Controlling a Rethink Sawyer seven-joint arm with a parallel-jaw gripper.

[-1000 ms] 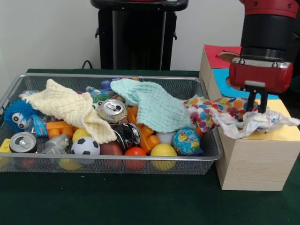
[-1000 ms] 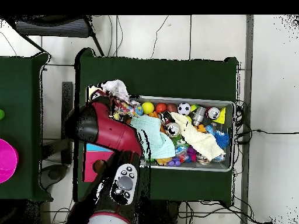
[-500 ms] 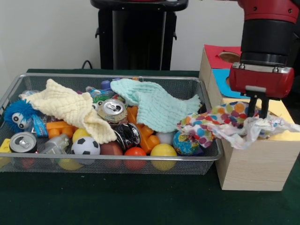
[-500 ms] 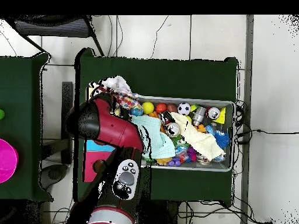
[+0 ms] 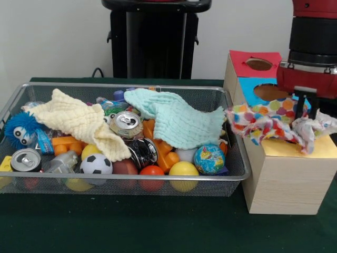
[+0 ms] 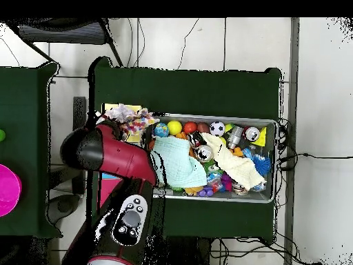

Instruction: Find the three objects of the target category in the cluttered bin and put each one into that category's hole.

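A polka-dot cloth (image 5: 263, 120) is draped over the top of the wooden sorting box (image 5: 287, 179), across its blue and yellow panels. My gripper (image 5: 301, 113) stands over the box's right part, shut on this cloth, and two black fingers show in the folds. The box's red panel has a round hole (image 5: 258, 64), and the blue panel's hole (image 5: 269, 92) lies just behind the cloth. A mint cloth (image 5: 176, 120) and a pale yellow cloth (image 5: 79, 121) lie on the clutter in the wire bin (image 5: 131, 184). In the overhead view the polka-dot cloth (image 6: 124, 114) sits left of the bin (image 6: 272, 162).
The bin holds drink cans (image 5: 126, 125), a soccer ball (image 5: 96, 164), a globe ball (image 5: 209, 158), coloured balls, orange blocks and a blue fuzzy toy (image 5: 20, 129). A magenta dish (image 6: 7, 190) lies on a side table at the overhead view's left.
The gripper has moved right, pulling the polka-dot cloth fully out of the bin onto the box top. The globe ball is uncovered.
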